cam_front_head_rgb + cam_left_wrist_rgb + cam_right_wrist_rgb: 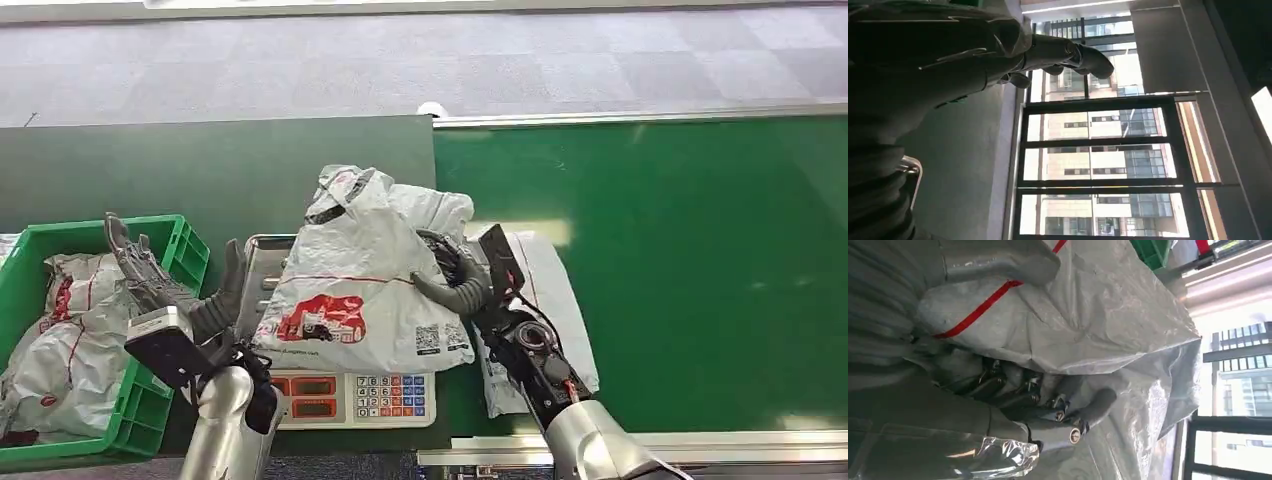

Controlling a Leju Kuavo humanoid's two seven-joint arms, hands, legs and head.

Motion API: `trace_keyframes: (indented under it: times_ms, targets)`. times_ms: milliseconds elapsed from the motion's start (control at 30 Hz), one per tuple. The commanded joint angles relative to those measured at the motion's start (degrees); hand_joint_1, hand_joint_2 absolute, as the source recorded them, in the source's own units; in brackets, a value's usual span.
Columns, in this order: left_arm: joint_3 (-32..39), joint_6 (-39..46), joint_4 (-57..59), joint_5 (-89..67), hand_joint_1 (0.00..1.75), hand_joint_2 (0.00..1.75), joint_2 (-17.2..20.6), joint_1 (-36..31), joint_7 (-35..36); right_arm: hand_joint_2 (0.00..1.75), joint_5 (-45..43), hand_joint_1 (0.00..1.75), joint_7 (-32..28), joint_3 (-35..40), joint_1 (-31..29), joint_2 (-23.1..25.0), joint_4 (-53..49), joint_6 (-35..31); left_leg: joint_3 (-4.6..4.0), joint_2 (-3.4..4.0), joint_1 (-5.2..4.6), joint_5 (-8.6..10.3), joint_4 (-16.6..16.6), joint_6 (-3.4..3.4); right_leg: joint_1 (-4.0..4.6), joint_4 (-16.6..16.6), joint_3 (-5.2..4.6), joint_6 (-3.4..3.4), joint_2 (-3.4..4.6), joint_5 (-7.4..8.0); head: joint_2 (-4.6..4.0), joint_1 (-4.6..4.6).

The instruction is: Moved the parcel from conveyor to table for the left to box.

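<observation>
Parcel (362, 285) resting on scale (350, 392) at frame centre, apparently off conveyor (680, 260); right hand (462, 280) gripping it; left hand (165, 285) waiting, fingers spread; boxing into crate (150, 235) pending.

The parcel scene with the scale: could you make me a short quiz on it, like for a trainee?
1. True or false: the right hand grips the parcel.
2. What does the parcel rest on? A) the green bin B) the scale C) the floor
3. Fill in: the left hand is raised beside the green ____, fingers apart, holding nothing.

Key
1. True: its fingers are closed on the parcel's right side, seen also in the right wrist view.
2. B: it lies over the scale, whose keypad shows below it. A second white bag lies on the green belt behind the right arm.
3. bin, which already holds bagged parcels.
</observation>
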Motion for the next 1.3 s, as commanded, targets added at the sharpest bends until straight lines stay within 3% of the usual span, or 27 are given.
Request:
trace_keyframes:
  times_ms: [33,600,933,1000,1300]
  targets:
    - [0.08,1.05,2.09,-0.37,0.0,1.75,-1.81,-0.54,-0.2,1.75,-0.1,0.0,-1.12,0.57,-1.75,0.22,1.16,0.81,-0.01,-0.06,-0.01,0.0,0.0,0.02,0.0,-0.01,0.02,0.0,-0.04,-0.01,0.0,0.0]
    - [-1.33,1.05,2.29,-1.21,0.0,1.75,-1.02,-0.57,-0.2,1.75,0.72,0.0,-2.91,1.68,-2.43,0.19,0.9,0.26,-0.01,-0.14,-0.01,0.0,0.0,0.02,0.0,-0.01,0.05,0.0,-0.07,-0.01,0.0,0.0]
    - [-5.83,1.05,8.28,-2.55,0.0,1.75,0.26,-2.71,-0.2,1.75,4.48,0.0,-5.89,1.14,-2.88,-0.91,-0.89,-10.95,-0.03,-0.18,-0.03,0.03,0.0,0.02,-0.02,-0.01,0.03,0.0,-0.11,0.0,0.0,0.0]
    - [-5.4,1.05,8.32,-3.58,0.0,1.75,-0.06,-2.58,-0.2,1.75,5.67,0.0,-7.96,0.05,-2.18,-0.9,-2.52,-17.15,0.0,-0.23,-0.02,0.02,-0.01,0.02,-0.02,-0.02,0.08,-0.01,-0.15,-0.02,0.0,-0.02]
    - [-5.9,1.05,8.67,-3.06,0.0,1.75,0.03,-2.68,-0.2,1.75,5.05,0.0,-8.2,-0.92,-1.88,-1.04,-2.93,-17.73,0.01,-0.18,-0.01,0.02,-0.01,0.02,-0.01,-0.03,0.07,-0.01,-0.1,-0.01,0.0,0.0]
